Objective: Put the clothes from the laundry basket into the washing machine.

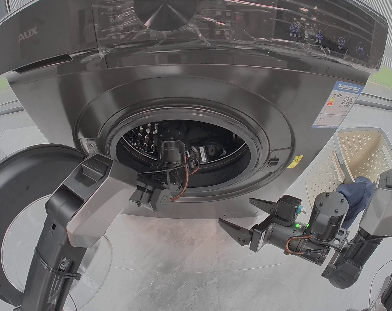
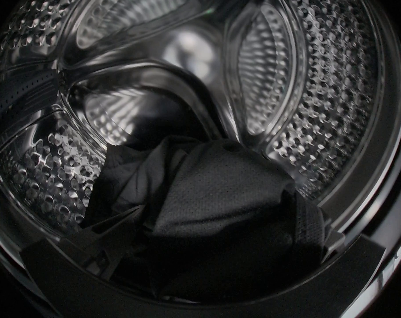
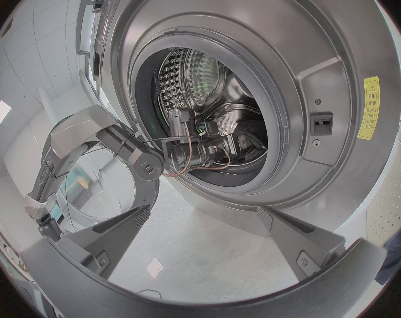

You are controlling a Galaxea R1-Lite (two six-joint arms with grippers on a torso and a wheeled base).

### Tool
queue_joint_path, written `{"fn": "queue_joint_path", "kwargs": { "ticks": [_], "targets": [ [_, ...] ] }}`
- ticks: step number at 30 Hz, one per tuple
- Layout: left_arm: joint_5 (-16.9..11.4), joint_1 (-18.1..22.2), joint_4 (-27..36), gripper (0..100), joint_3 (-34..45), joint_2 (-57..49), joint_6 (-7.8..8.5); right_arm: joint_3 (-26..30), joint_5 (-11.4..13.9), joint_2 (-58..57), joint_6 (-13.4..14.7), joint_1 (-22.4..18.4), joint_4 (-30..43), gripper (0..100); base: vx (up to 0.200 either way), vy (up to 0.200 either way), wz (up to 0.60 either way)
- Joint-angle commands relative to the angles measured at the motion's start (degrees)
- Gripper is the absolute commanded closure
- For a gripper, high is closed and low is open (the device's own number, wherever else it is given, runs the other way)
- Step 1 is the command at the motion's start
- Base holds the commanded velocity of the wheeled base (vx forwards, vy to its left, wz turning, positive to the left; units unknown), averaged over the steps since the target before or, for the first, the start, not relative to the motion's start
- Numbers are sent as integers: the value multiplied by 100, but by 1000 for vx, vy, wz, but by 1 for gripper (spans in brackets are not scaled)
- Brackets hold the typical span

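Note:
The washing machine (image 1: 191,87) stands with its round opening uncovered. My left arm reaches through the opening, and my left gripper (image 1: 211,151) is deep in the drum (image 2: 333,89). In the left wrist view it (image 2: 227,226) is open, with a dark garment (image 2: 218,186) lying between its spread fingers on the drum floor. My right gripper (image 1: 238,213) hangs open and holds nothing, in front of the machine below the opening; its fingers (image 3: 121,226) stand wide apart. A blue garment (image 1: 355,195) lies in the cream laundry basket (image 1: 364,152) at the right.
The machine's glass door (image 1: 14,204) is swung open at the left, beside my left arm. Grey tiled floor (image 1: 183,255) lies in front of the machine. The basket (image 3: 388,199) stands close against the machine's right side.

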Motion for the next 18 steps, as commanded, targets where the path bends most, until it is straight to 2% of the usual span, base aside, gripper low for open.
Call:
{"fn": "queue_joint_path", "kwargs": {
  "ticks": [1, 6, 7, 13, 18],
  "targets": [
    [-156, -127, 9, 0, 396, -289, 36, 1, 1, 6, 1, 11, -1, 0, 0, 0, 0],
    [-306, -136, -18, 0, 404, -184, 28, 1, 1, 14, 1, 37, -1, 0, 0, 0, 0],
    [-306, -127, 9, 100, 369, -149, 36, 1, 1, 14, 1, 37, -1, 0, 0, 0, 0],
    [-183, -30, 26, 100, -422, 212, 10, 1, 1, 32, 1, 37, -1, 0, 0, 0, 0],
    [336, 225, 44, 100, -1448, 590, 10, 1, 1, 41, 1, 46, -1, 0, 0, 0, 0]
  ]
}}
